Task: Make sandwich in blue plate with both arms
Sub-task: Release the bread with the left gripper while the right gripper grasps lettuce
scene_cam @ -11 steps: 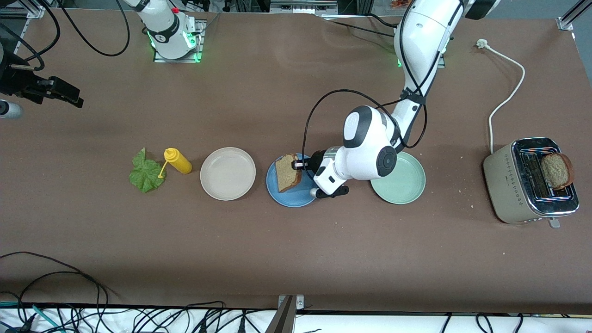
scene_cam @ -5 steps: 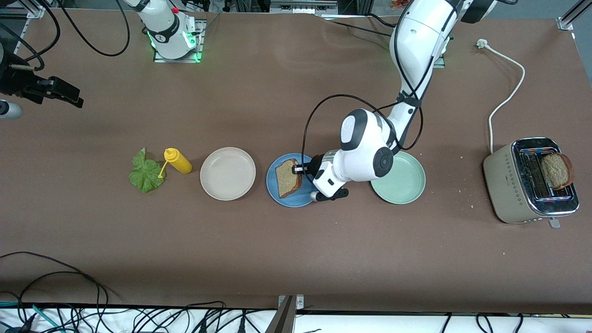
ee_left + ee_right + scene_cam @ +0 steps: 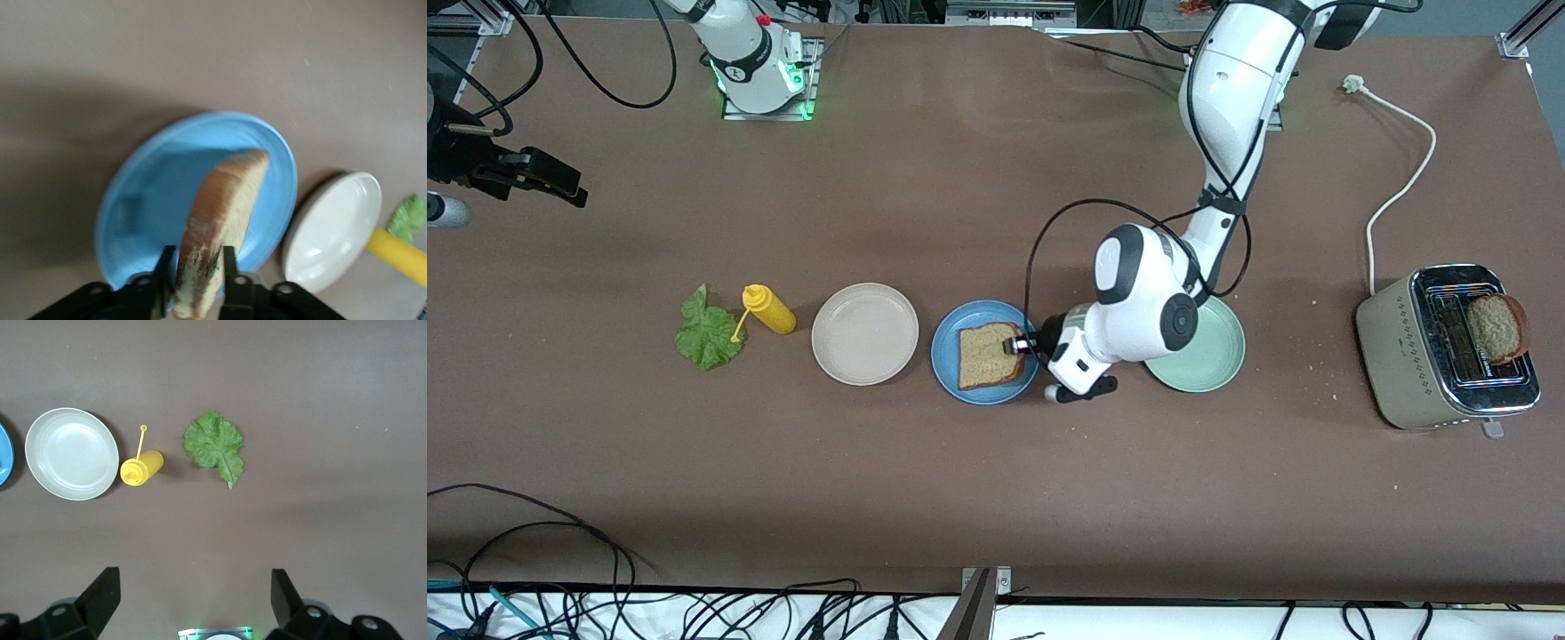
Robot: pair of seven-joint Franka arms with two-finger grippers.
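we are laying the first bread slice point(image 3: 987, 355) flat in the blue plate point(image 3: 947, 360) as the sandwich base; our left gripper point(image 3: 195, 277) is clasping its edge; our right gripper point(image 3: 193, 600) is waiting spread high above the table

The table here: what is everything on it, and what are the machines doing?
Bread slice: one, brown, lying in the blue plate.
Blue plate: one, between the beige plate and the mint-green plate.
Beige plate: one, beside the mustard bottle.
Mint-green plate: one, partly under the left arm.
Mustard bottle: one, yellow, lying beside the lettuce leaf.
Lettuce leaf: one, green, toward the right arm's end.
Toaster: one, beige and silver, toward the left arm's end, white cord trailing.
Second bread slice: one, brown, on top of the toaster.
Left gripper: black, at the slice's edge over the blue plate.
Right gripper: black, open, waiting high above the table.
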